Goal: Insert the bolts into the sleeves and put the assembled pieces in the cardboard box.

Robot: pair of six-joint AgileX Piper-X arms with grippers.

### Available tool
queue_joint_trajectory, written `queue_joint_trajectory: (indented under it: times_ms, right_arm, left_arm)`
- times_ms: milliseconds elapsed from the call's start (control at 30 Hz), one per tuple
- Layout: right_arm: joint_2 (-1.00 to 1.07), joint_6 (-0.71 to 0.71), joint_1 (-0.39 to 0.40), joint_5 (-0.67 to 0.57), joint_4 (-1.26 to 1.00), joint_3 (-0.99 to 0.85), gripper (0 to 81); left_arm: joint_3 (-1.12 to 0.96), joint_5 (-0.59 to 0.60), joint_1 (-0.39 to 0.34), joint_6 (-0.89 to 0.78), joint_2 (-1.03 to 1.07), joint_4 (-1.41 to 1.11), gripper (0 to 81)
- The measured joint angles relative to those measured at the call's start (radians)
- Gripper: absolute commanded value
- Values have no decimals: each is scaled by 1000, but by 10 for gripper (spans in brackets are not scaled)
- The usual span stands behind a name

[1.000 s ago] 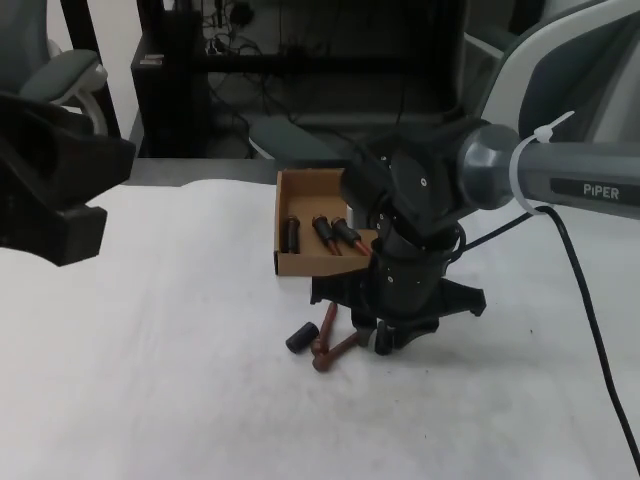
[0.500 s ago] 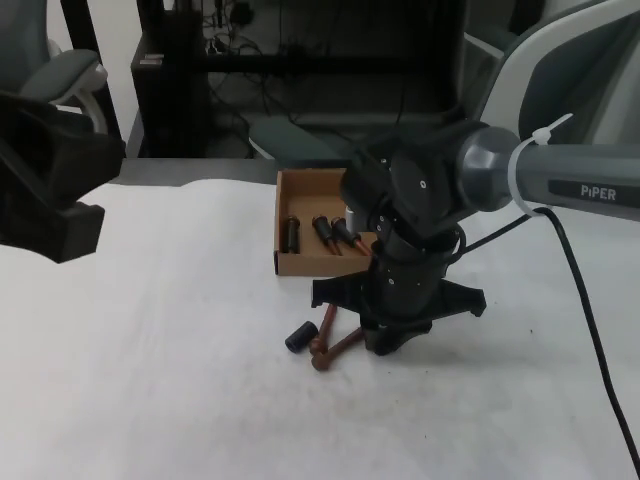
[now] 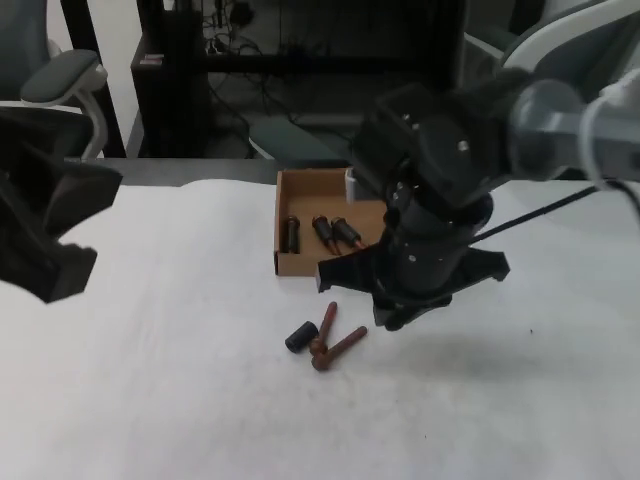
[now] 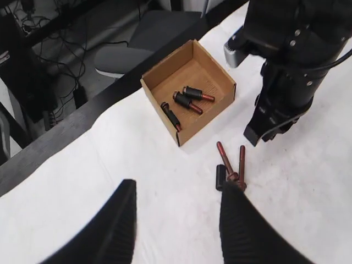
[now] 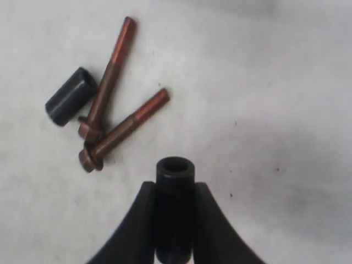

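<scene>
My right gripper [image 5: 175, 190] is shut on a black sleeve [image 5: 175, 206], held level above the white cloth, and hangs over the bench [image 3: 398, 318] just right of the loose parts. Two copper bolts [image 5: 109, 71] [image 5: 127, 127] lie crossed at their heads, with a second black sleeve [image 5: 70, 96] beside them. In the high view, the bolts [image 3: 334, 346] and loose sleeve [image 3: 297, 337] lie in front of the cardboard box [image 3: 300, 264]. Three assembled pieces [image 4: 190, 102] lie inside the box [image 4: 212, 113]. My left gripper [image 4: 179, 231] is open, high above the cloth, empty.
The left arm [image 3: 45, 225] hangs at the bench's left side. A white cloth [image 3: 150, 400] covers the bench. Chairs and a dark rack with cables stand beyond the bench's far edge [image 3: 200, 170].
My right gripper has risen from beside the bolts, carrying the sleeve up off the cloth. The left arm has shifted slightly at the left edge.
</scene>
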Motion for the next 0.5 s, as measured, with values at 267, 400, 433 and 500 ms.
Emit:
queue_joint_trajectory:
  times_ms: [267,400,433,500]
  right_arm:
    - [-242,33,71,30,-97,196,4]
    - [-370,56,108,70,-143,299,4]
    - [-405,58,118,83,-161,327,4]
    - [-464,59,136,100,-192,375,4]
  left_arm:
    - [0,-5,0,47,0,35,476]
    - [0,-5,0,89,0,35,476]
    - [0,-5,0,91,0,35,476]
    - [0,-5,0,98,0,36,476]
